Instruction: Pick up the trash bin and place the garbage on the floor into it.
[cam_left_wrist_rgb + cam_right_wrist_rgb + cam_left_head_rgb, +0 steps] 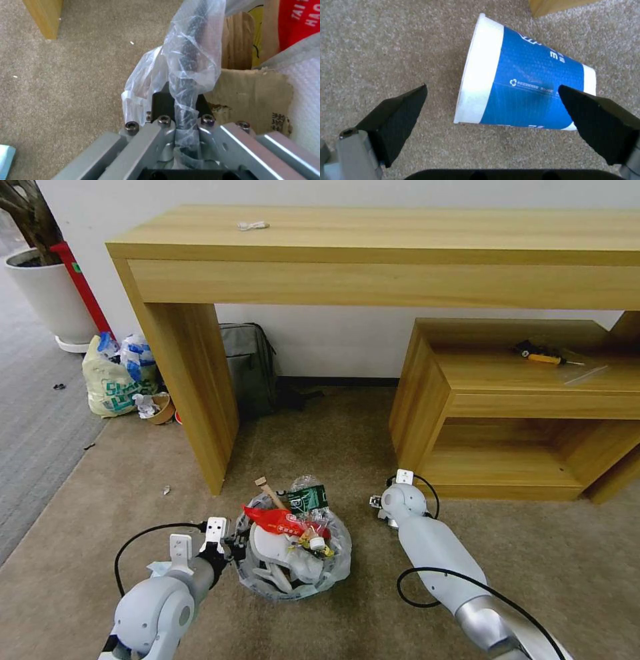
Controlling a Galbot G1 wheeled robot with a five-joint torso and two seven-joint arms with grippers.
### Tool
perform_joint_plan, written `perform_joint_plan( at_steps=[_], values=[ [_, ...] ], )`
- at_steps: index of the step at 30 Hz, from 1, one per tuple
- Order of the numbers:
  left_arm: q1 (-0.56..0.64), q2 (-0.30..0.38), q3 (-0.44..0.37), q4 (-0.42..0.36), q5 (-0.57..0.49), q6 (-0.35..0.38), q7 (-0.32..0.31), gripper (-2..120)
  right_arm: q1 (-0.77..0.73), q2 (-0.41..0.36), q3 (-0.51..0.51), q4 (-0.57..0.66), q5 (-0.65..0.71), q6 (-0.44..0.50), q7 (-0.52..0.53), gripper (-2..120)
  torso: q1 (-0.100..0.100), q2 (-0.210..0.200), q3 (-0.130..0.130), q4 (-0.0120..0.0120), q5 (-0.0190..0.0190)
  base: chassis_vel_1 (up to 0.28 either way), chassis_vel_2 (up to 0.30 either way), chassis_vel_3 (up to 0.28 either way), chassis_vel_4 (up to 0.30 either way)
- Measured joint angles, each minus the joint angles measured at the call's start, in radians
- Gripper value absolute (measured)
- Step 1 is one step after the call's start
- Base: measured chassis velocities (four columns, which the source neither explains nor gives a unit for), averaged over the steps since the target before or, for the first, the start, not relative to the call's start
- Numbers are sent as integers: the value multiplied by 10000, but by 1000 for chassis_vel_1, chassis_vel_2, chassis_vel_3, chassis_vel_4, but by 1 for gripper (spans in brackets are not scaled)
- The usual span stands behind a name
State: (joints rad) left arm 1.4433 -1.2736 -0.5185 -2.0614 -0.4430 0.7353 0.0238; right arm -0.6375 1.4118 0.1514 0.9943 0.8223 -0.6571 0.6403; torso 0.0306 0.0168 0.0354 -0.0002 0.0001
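The trash bin (293, 553), full of litter, is sitting on the floor (533, 553), the left gripper (230, 545) jaws clenching its bagged rim; the right gripper (491, 105) is hovering, jaws released, over a blue cup (526, 95).

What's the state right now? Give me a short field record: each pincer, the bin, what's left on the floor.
left pincer: shut on the bagged rim of the trash bin
right pincer: open, poised over a blue paper cup, fingers either side, not touching
blue paper cup: lying on its side on the carpet
trash bin contents: red wrapper, wooden stick, cardboard piece, white items
bin position: on the carpet between both arms
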Motion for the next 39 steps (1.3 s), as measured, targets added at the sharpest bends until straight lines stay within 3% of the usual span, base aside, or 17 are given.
perform_joint_plan(
  at_steps=[5,8,13,31,39],
  values=[
    [-9,11,-22,21,0,0,4,0,10,7,68,-81,-6,79,21,92,0,0,0,0,0,0,0,0,0],
    [-44,15,-35,65,0,0,18,0,1,1,157,-134,-21,137,22,77,0,0,0,0,0,0,0,0,0],
    [-77,35,-38,88,-1,0,29,0,-27,-12,214,-136,-29,163,12,67,0,0,-1,0,-1,0,0,0,0],
    [-59,67,-70,56,-39,1,37,0,-202,-66,277,-96,-197,406,-22,0,-1,0,0,-3,0,0,0,0,0],
    [-9,62,-97,15,-40,0,50,0,-601,-397,148,943,-228,450,82,0,0,1,0,-3,-1,0,0,0,0]
  ],
)
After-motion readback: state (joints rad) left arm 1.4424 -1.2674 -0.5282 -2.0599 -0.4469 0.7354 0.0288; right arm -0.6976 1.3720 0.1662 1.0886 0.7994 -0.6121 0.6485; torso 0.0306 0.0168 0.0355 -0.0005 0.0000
